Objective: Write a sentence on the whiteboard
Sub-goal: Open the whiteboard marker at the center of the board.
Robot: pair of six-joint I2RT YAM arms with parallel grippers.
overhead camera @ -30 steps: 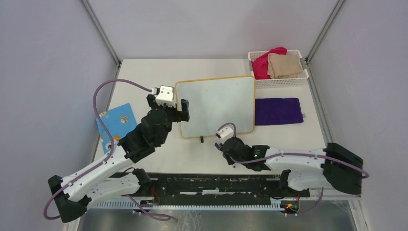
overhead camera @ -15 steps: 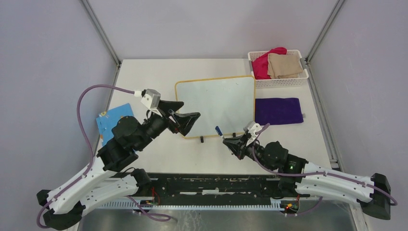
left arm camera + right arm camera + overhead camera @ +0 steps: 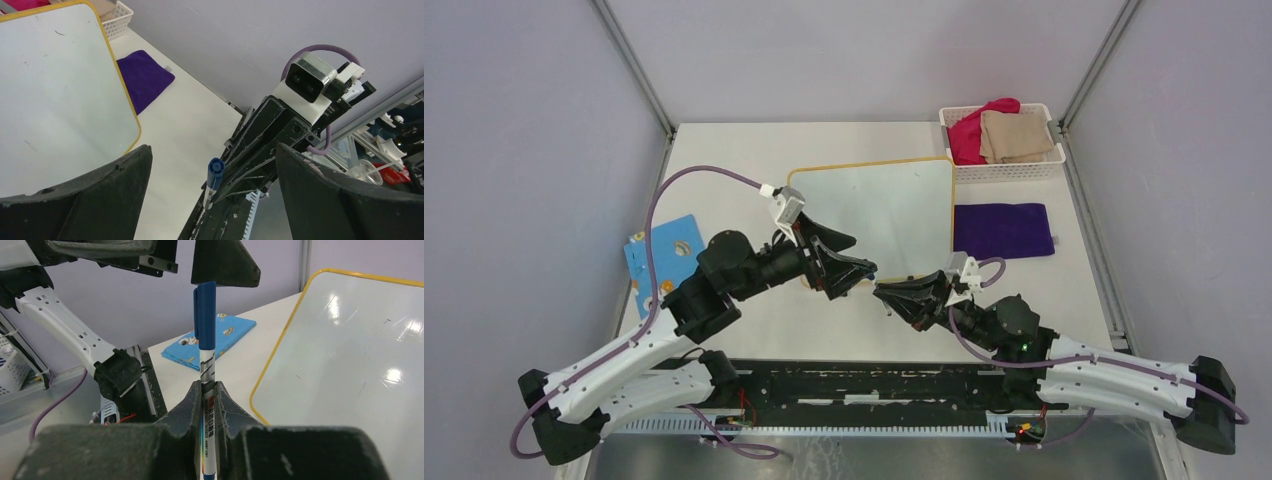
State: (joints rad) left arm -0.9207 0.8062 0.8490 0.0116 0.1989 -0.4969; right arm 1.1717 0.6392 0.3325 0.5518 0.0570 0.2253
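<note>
A white table (image 3: 724,150) carries the whiteboard (image 3: 874,210) at its middle, its face blank: none of the sentence is written. Just off the whiteboard's near rim the left gripper (image 3: 859,270), jaws spread, faces the right gripper (image 3: 207,389), which pinches a blue marker (image 3: 206,347) with its cap (image 3: 204,307) on. Uncapping and all the writing remain, I judge. A purple cloth (image 3: 1004,230) crowds the whiteboard's right rim; its far and left sides offer open room.
</note>
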